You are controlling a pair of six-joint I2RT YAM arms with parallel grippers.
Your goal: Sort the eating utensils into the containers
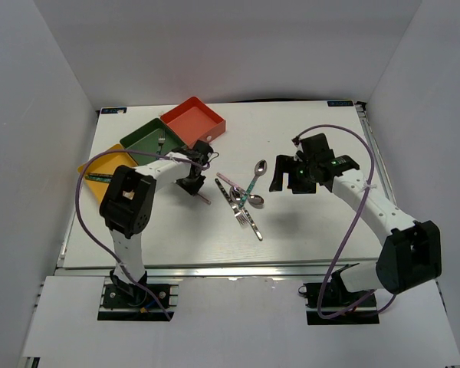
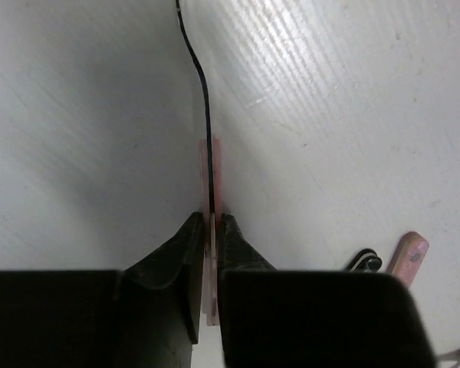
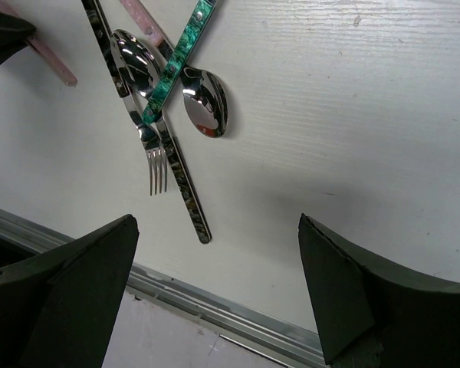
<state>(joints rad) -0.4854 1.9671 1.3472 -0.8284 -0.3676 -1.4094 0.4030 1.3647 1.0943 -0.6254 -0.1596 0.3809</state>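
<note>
1. Left wrist view: the left gripper [image 2: 211, 224] is clamped on a pink-handled utensil [image 2: 209, 165] seen edge-on. Its thin dark metal runs to the top of the frame above the white table [image 2: 353, 115].
2. Right wrist view: the right gripper [image 3: 216, 230] hangs with its fingers wide apart. At upper left lie crossed utensils: a teal-handled utensil [image 3: 176, 61], a fork [image 3: 157, 165] and a dark patterned spoon [image 3: 185, 188].
3. Top external view: that heap [image 1: 241, 201] sits at the centre of the frame, between the grippers. At upper left the yellow tray [image 1: 100, 162], green tray [image 1: 142, 138] and red-orange tray [image 1: 192, 119] stand in a row. One small fork [image 1: 161, 139] lies in the green tray.
</note>
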